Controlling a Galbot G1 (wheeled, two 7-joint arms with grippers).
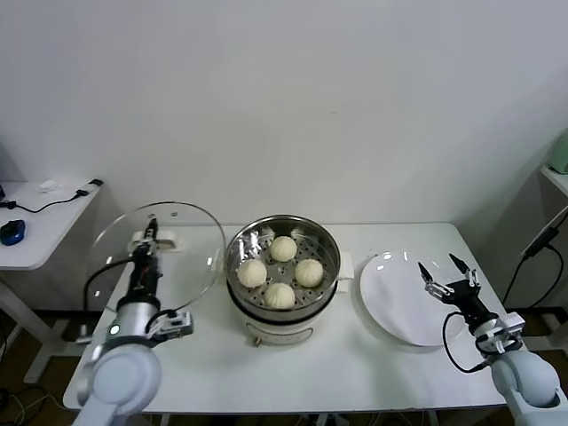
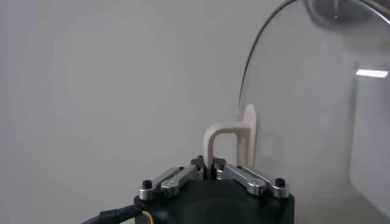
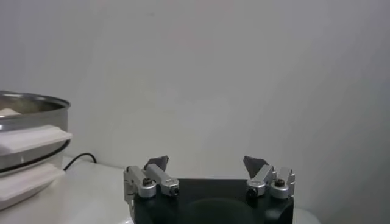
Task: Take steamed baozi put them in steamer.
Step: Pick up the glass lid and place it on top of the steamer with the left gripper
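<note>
Holding four cream-white round baozi [image 1: 280, 272], shiny steel steamer [image 1: 330, 244] at centre frame; left gripper [image 2: 211, 170] pinches glass lid's white handle [image 2: 226, 139]; right gripper [image 1: 448, 274] spread over white plate [image 1: 390, 297]. Advice: lower lid level, centred.

Four steamed baozi [image 1: 281, 272] lie in the steamer [image 1: 329, 247] at the table's [image 1: 355, 364] centre; plate [image 1: 390, 302] right, glass lid [image 1: 186, 244] left.

The place looked like a robotics lab rather than a kitchen. A plain white table [image 1: 390, 373] stood against a bare white wall [image 1: 293, 98], with black cables [image 1: 532, 244] trailing at its side. A side desk [image 1: 40, 222] held a blue mouse [image 1: 11, 232] and another cable.
</note>
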